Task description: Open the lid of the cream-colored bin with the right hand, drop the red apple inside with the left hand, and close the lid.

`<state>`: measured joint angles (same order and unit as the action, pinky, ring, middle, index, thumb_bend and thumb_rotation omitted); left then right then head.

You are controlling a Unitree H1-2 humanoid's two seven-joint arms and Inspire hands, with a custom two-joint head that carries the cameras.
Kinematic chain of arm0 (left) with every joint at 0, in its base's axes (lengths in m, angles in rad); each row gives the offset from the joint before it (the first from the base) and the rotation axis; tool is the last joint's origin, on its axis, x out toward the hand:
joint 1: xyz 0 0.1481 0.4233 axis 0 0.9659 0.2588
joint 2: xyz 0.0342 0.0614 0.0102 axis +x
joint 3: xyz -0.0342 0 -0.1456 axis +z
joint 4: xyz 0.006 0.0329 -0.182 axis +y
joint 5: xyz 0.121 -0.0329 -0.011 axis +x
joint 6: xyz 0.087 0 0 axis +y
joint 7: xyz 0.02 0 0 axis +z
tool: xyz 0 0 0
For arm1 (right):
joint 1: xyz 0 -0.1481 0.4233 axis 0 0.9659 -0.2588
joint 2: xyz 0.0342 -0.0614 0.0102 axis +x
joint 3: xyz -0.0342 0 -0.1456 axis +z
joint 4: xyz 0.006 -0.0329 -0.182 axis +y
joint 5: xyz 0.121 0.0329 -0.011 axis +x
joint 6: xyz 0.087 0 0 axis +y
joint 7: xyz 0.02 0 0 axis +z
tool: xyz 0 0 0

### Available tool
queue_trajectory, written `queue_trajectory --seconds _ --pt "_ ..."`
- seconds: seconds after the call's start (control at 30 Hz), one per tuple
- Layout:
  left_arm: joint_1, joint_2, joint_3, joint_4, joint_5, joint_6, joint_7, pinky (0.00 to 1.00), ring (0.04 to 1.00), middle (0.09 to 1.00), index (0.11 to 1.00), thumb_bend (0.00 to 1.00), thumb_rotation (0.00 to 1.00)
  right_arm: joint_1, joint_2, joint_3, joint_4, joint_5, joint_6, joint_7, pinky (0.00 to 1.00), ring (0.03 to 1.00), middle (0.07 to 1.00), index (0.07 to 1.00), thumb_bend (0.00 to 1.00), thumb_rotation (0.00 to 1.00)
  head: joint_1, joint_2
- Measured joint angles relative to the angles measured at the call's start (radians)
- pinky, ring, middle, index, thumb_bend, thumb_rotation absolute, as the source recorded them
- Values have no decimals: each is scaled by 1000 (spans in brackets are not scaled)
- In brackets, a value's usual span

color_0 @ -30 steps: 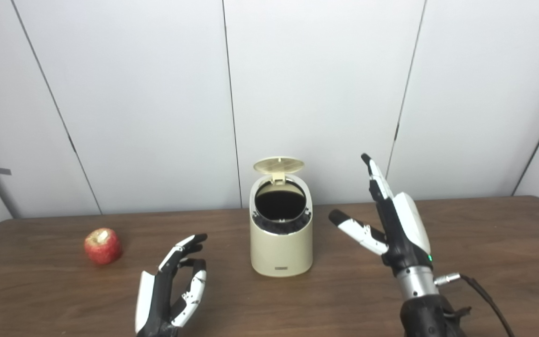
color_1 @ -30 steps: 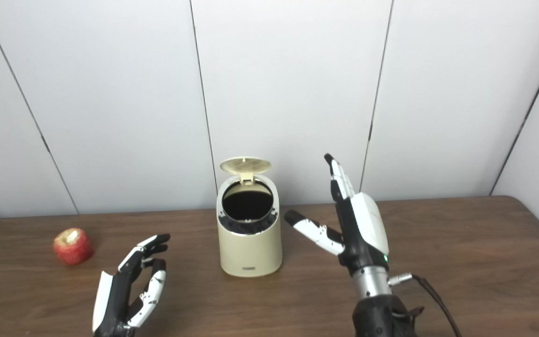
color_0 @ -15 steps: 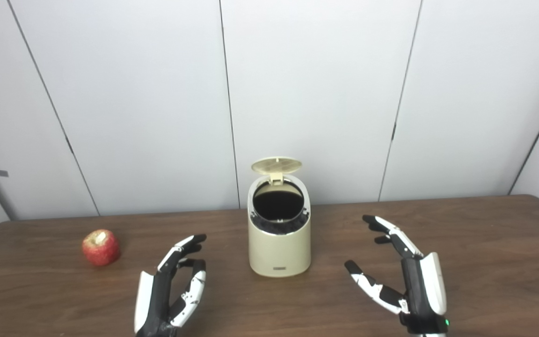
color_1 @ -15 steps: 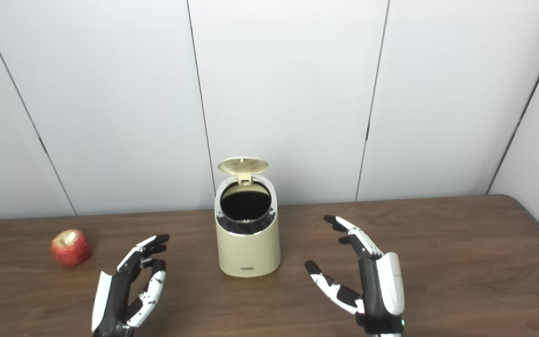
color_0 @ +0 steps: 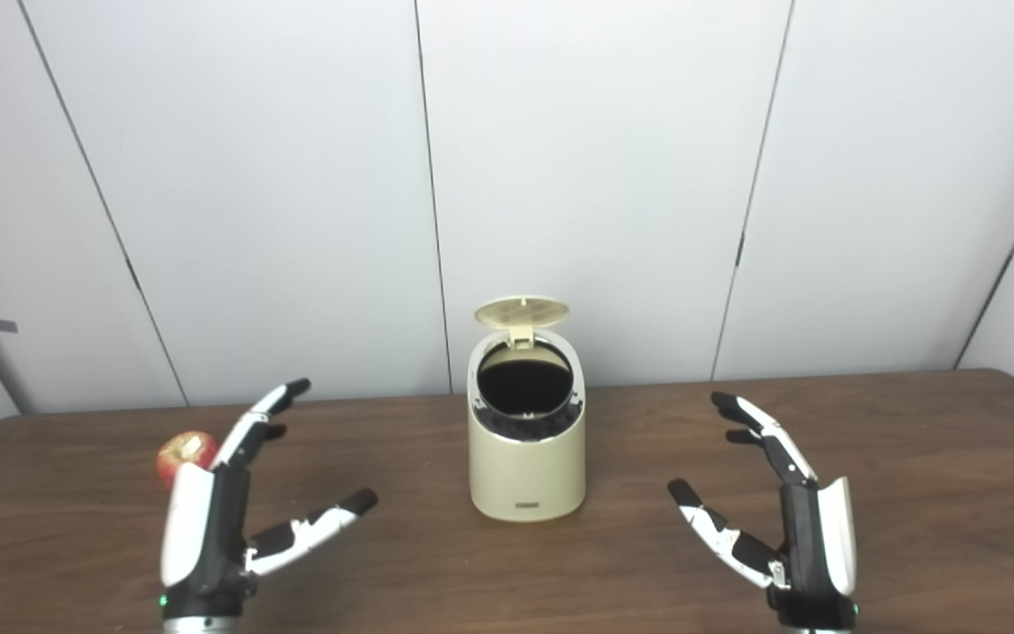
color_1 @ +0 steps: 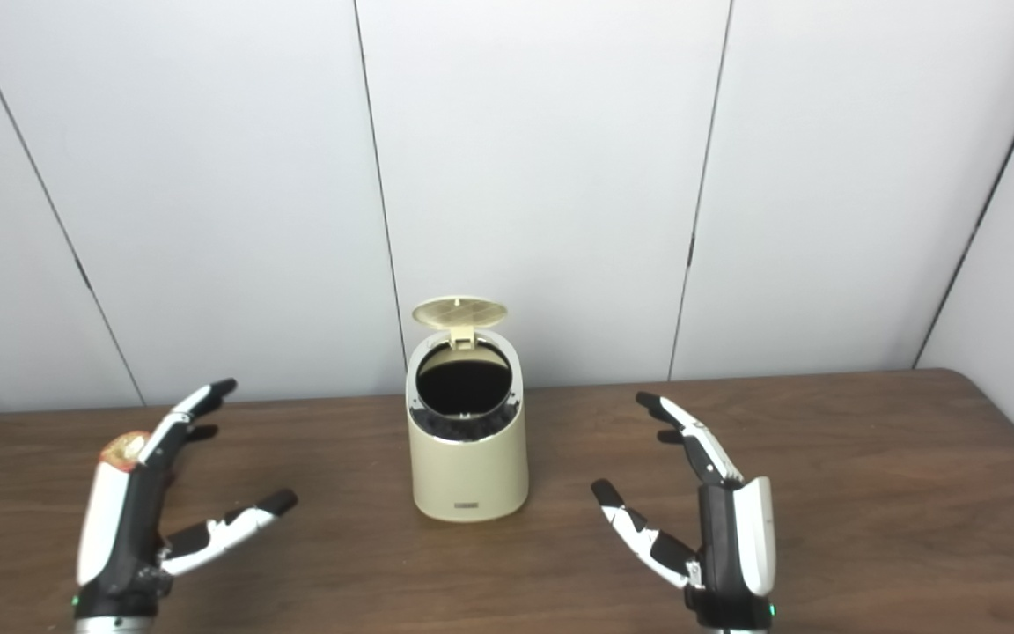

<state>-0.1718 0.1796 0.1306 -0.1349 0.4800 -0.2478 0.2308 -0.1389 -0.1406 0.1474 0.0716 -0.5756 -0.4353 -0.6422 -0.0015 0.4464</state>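
Behind left hand [color_0: 208, 519]: red apple [color_0: 181, 449], ungrasped | both hands spread, right hand [color_0: 793, 528] empty

A dark wood-grain bench [color_0: 912, 458] carries a cream-colored bin [color_0: 526, 458], its lid [color_0: 522, 310] raised. A red apple [color_0: 183, 449] sits well apart, toward the left end.

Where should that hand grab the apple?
Probably around the apple's round middle, thumb on one side and fingers on the other, coming from the near side. It sits free on the table, and the open left hand is just in front of it.
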Motion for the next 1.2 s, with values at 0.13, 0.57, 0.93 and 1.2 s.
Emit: queue_trajectory --seconds 0.13,0.57,0.93,1.2 --pt "-60 49 82 18 -16 0 32 824 895 877 850 886 303 1 1 0 0 5 0 6 610 721 770 747 289 306 5 -6" --pt "-152 148 184 202 -90 91 58 803 919 913 879 894 256 1 -6 0 1 17 0 3 590 709 753 736 295 209 46 0" --pt "-197 181 150 414 -184 113 35 785 863 856 831 999 366 3 -28 6 3 56 -1 1 571 706 747 731 309 12 138 15" --pt "-190 164 108 434 -167 144 52 791 858 848 848 1000 449 -3 -118 -4 27 99 -2 1 410 574 630 719 281 0 270 26"
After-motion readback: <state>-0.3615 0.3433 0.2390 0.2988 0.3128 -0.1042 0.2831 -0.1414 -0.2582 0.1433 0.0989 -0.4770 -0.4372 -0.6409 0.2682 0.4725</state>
